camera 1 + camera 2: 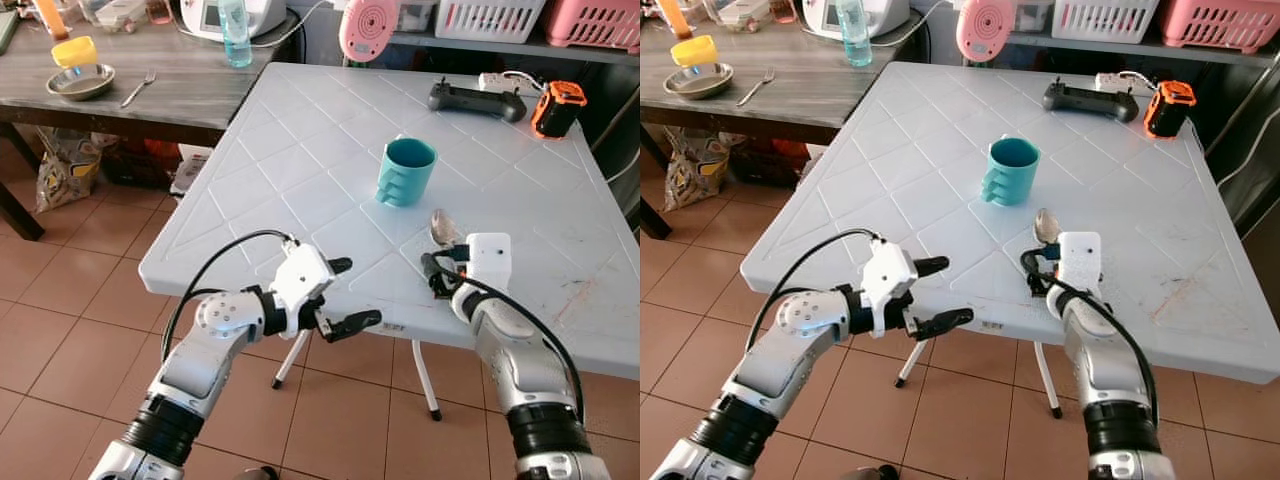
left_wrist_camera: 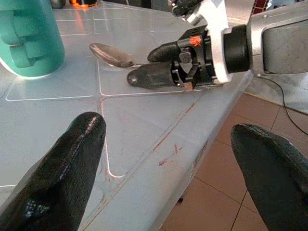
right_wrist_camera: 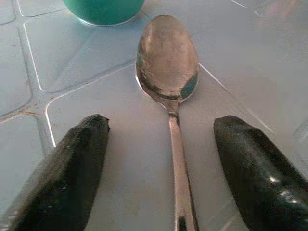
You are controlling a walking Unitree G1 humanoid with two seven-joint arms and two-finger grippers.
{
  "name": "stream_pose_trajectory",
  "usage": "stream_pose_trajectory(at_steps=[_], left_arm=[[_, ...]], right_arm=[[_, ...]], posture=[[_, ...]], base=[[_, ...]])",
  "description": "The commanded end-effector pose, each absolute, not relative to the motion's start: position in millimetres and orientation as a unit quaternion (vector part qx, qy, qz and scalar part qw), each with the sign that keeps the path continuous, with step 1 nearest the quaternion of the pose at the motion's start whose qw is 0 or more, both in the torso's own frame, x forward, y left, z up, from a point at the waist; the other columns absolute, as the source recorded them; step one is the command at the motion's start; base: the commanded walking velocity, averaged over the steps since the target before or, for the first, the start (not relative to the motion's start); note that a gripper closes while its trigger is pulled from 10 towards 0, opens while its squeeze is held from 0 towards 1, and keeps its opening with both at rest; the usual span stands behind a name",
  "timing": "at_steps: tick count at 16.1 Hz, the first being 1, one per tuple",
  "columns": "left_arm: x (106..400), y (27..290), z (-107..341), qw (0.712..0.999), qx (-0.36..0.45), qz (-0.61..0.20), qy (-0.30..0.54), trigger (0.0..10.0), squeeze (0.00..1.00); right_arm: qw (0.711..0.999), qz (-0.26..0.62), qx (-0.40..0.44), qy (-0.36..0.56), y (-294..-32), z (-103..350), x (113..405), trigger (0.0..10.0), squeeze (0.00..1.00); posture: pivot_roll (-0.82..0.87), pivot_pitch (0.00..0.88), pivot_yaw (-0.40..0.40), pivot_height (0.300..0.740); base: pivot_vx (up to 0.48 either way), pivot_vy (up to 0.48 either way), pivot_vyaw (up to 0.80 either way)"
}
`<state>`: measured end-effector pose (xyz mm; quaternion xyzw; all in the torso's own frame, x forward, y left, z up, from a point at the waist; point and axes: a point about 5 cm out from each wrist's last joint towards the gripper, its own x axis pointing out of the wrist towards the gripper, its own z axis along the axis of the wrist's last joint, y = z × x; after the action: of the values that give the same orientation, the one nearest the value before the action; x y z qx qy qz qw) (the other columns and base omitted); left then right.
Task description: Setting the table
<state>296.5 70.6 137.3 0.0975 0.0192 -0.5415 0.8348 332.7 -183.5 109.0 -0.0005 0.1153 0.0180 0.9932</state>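
Note:
A teal cup (image 1: 406, 172) stands near the middle of the white plastic table (image 1: 300, 150). Just in front of it a metal spoon (image 1: 443, 228) lies flat, bowl toward the cup. My right gripper (image 1: 438, 272) rests low at the table's near edge, open, with one finger on each side of the spoon's handle (image 3: 175, 159) and clear of it. My left gripper (image 1: 358, 293) hovers open at the near edge, to the left of the right one, holding nothing. The left wrist view looks across the tabletop at the cup (image 2: 29, 38), the spoon (image 2: 110, 55) and the right gripper (image 2: 163, 67).
On the far side of the white table lie a black controller (image 1: 477, 100) and an orange device (image 1: 557, 108). A wooden table at the back left holds a metal bowl (image 1: 80, 82), a yellow cup (image 1: 75, 50), a fork (image 1: 138, 90) and a bottle (image 1: 235, 32). Tiled floor lies below.

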Motion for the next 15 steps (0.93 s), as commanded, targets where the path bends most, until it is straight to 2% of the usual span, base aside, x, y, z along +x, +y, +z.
stream_pose_trajectory(at_steps=[1,6,15], left_arm=[[297.2,70.6,138.4,0.834,0.102,-0.542,0.022,10.0,0.00],[300.7,73.2,139.9,0.836,0.100,-0.539,0.024,10.0,0.00],[299.0,72.1,138.1,0.825,0.105,-0.554,0.030,10.0,0.00]], right_arm=[[0.992,0.024,0.006,0.126,-174.8,105.2,332.2,0.0,0.00],[0.989,0.021,0.012,0.149,-165.6,92.8,324.7,0.0,0.00],[0.982,-0.042,0.082,0.163,-167.4,84.5,320.4,0.0,0.00]], posture=[[0.20,0.139,-0.005,0.740],[0.20,0.139,-0.005,0.740],[0.20,0.132,0.009,0.740]], base=[[0.000,0.000,0.00],[0.000,0.000,0.00],[0.000,0.000,0.00]])
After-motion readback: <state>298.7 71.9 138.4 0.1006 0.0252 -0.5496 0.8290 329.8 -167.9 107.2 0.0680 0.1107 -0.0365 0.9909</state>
